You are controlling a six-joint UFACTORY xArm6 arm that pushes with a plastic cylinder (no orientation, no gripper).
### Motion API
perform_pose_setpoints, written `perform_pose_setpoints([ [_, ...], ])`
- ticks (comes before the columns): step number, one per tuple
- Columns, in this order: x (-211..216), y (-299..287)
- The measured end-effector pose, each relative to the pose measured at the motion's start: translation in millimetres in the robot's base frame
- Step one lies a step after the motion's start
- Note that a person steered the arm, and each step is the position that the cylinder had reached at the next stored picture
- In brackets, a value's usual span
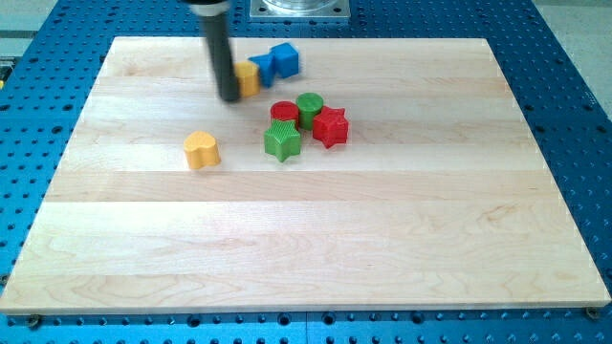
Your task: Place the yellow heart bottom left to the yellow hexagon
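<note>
On the tabletop [382, 248], 2 blue blocks [275, 62] crowd the yellow hexagon [250, 78], a red-green cluster [306, 124] sits right, the yellow heart [201, 150] lies lower-left, and my tip [229, 96], no pincer, touches the hexagon's left.

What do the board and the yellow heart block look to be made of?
The pale wooden board looks like light, matt-sealed timber: planks with faint grain lines and seams show. The yellow heart block looks like painted wood or plastic; its even colour and soft sheen leave that open. My tip stands apart from it, toward the view's top.
</note>
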State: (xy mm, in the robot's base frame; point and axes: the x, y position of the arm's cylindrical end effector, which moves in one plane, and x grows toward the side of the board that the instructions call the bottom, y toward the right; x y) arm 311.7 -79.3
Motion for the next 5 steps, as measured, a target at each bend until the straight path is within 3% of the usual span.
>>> perform_pose_setpoints([
  [1, 43, -46],
  [2, 127, -13],
  [3, 146, -40],
  [5, 143, -134],
])
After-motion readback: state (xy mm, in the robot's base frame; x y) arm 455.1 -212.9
